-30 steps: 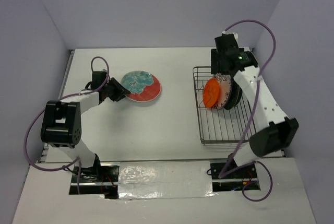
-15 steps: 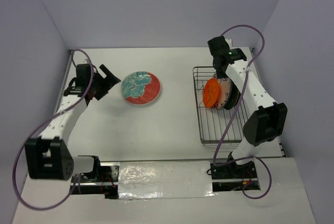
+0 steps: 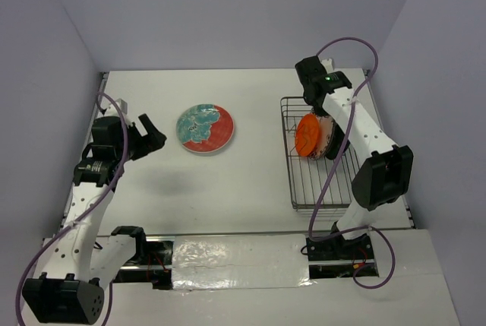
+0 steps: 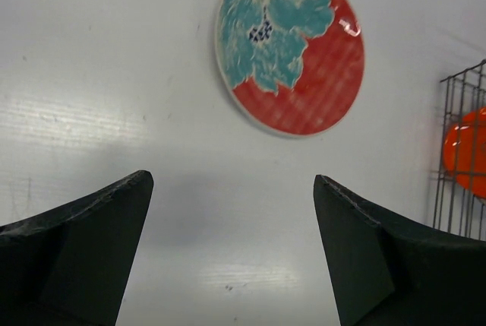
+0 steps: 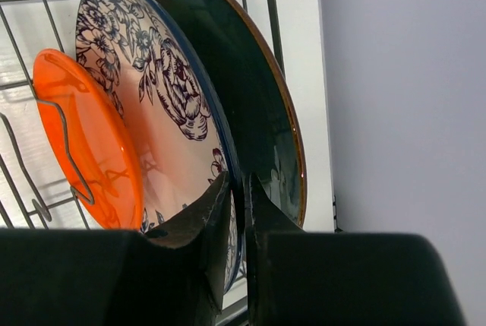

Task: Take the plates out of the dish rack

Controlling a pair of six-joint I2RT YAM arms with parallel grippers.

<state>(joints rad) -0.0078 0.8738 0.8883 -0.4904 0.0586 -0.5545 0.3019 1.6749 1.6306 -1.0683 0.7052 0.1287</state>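
We have the right gripper [image 5: 237, 183] pinched on the rim of the floral plate [image 5: 144, 83] in the dish rack [image 3: 315, 189] and the left gripper [image 4: 231, 180] open above the table [image 3: 228, 189], so we fear this thin edge grip slipping against the orange plate [image 5: 83, 136].

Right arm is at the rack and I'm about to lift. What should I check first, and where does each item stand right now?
1. Grip: right end effector closed on the rim of the floral plate: ok.
2. One plate only: orange plate in front and dark teal plate behind sit outside the grip: ok.
3. Floral plate's lower edge free of the dish rack tines: cannot tell, hidden.
4. Drop zone: teal-and-red plate lies flat on the table, with bare table beside it: ok.
5. Other arm: left end effector open, empty and away from the rack: ok.
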